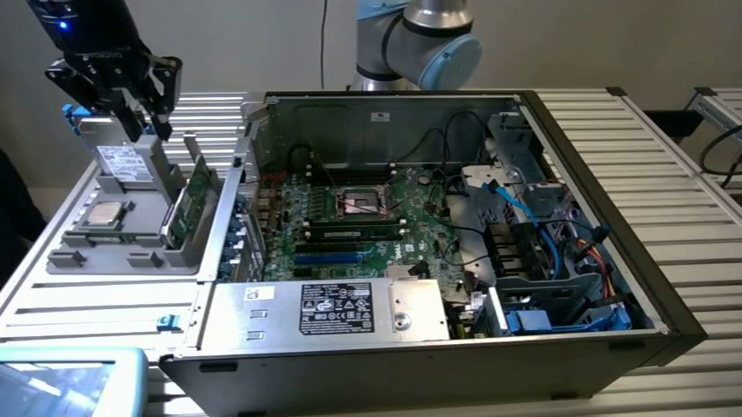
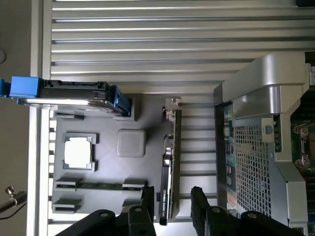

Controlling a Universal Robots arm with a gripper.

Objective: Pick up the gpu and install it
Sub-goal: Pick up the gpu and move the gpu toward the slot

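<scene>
One gpu (image 1: 200, 195) (image 2: 170, 147) is counted. With it are one silver drive (image 1: 120, 162) (image 2: 74, 93), one processor chip (image 1: 104, 214) (image 2: 78, 151) and one memory stick (image 2: 101, 186). All four are held in one grey tray (image 1: 69, 256) (image 2: 106, 167) at the exterior view's left. One open computer case (image 1: 383, 122) (image 2: 256, 98) is seen just beside the tray, to the exterior view's right. Tray and case are set on a slatted metal table (image 1: 672, 174) (image 2: 147, 39).

The gpu is stood on its long edge in a slot along the side of the tray nearest the case. The drive is stood upright at the far end of the tray, the processor chip is laid flat, and the memory stick is stood on its edge. Inside the case one green motherboard (image 1: 347, 187) is seen, with a silver labelled box (image 1: 336, 308) near the front and blue cables at the exterior view's right.

One gripper (image 1: 149, 130) (image 2: 172, 189) is held above the tray, released and grasping nothing. In the wrist view its two fingers (image 2: 147, 206) are spread to either side of the gpu's edge, with a gap on each side.

The gpu is seen only edge-on in the wrist view, so its faces cannot be made out there, and one end is seen between the gripper's black fingers. The case is cut off at the wrist view's border. The arm (image 1: 418, 43) is cut off at the top of the exterior view, and a blue-edged flat object (image 1: 64, 378) is cut off at its near left corner.
</scene>
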